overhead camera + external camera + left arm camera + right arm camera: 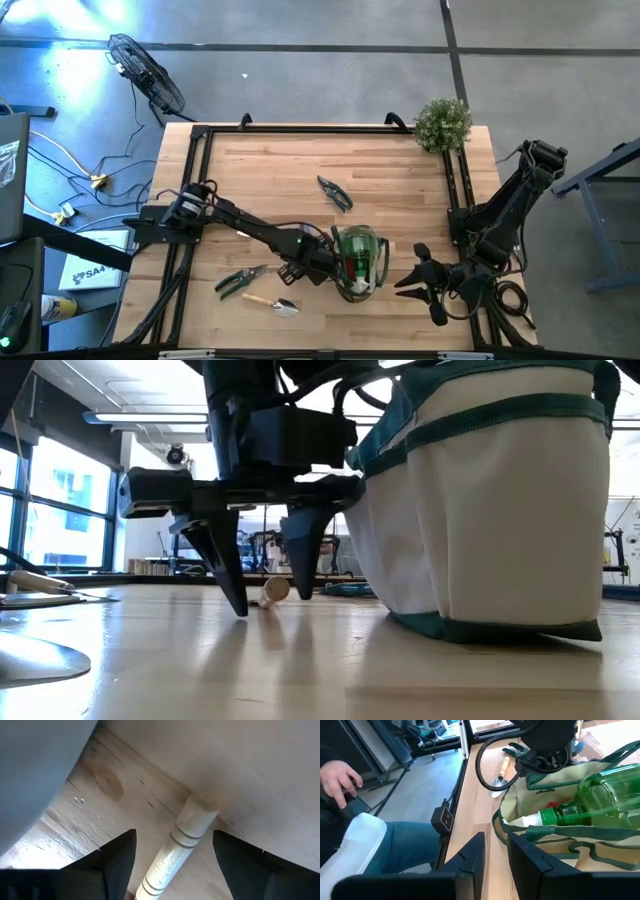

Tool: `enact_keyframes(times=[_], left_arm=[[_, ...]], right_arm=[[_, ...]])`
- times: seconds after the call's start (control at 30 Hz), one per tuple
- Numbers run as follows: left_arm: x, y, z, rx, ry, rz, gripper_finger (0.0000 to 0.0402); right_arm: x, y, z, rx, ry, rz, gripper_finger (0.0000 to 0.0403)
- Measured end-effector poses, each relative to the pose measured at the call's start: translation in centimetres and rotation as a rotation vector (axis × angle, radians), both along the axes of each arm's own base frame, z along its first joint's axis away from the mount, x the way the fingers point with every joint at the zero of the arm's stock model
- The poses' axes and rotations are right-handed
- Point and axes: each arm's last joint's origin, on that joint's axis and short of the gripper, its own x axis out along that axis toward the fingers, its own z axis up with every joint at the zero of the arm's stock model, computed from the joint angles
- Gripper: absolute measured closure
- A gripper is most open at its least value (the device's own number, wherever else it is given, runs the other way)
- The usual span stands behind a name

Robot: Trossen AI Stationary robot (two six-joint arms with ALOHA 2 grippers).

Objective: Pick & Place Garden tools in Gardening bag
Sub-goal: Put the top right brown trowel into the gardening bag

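The left gripper (pixel 312 266) is down at the table (pixel 300 170) just beside the gardening bag (pixel 358 262), its fingers spread wide. In the low view its two dark fingertips (pixel 232 595) reach down to the wooden surface, and between them lies a pale wooden tool handle (pixel 272 590), seen end-on. The left wrist view shows that handle (pixel 180 847) as a turned, ringed rod lying between the parted fingers (pixel 112 862) and not yet pinched; its far end lies free on the bare table.

On the table toward the left front lie green-handled pruning shears (pixel 240 281), long axis slanting toward the bag, and just in front of them a wooden-handled trowel (pixel 272 303) with its metal blade pointing toward the bag. Another pair of pruning shears (pixel 335 193) lies nearer the middle of the table, well apart from the bag, set diagonally.

The bag stands upright and open. Inside it a green spray bottle (pixel 600 800) lies on its side, with a bit of red (pixel 551 806) beside its neck.

The right gripper (pixel 425 278) waits to the right of the bag, near but apart, with its fingers (pixel 470 857) nearly closed and holding nothing. A bushy plant (pixel 442 124) stands at the far right corner. A person's hand (pixel 337 777) shows beyond the table edge.
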Motion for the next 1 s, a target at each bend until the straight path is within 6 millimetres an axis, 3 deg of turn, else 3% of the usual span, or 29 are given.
enact_keyframes(times=[0.27, 0.53, 0.77, 1.0], left_arm=[[0.3, 0.5, -0.8, -0.047, 0.035, 0.004, 0.0207], [0.2, 0.5, -1.0, -0.065, 0.06, 0.028, 0.0342], [0.1, 0.2, -0.9, -0.033, 0.053, 0.051, 0.0339], [0.3, -0.7, 0.7, 0.121, 0.024, 0.099, 0.0339]], right_arm=[[0.0, 0.0, 0.0, 0.0, 0.0, 0.0, 0.033], [0.0, 0.0, 0.0, 0.0, 0.0, 0.0, 0.033], [0.0, 0.0, 0.0, 0.0, 0.0, 0.0, 0.033], [0.0, 0.0, 0.0, -0.001, 0.0, 0.0, 0.033]])
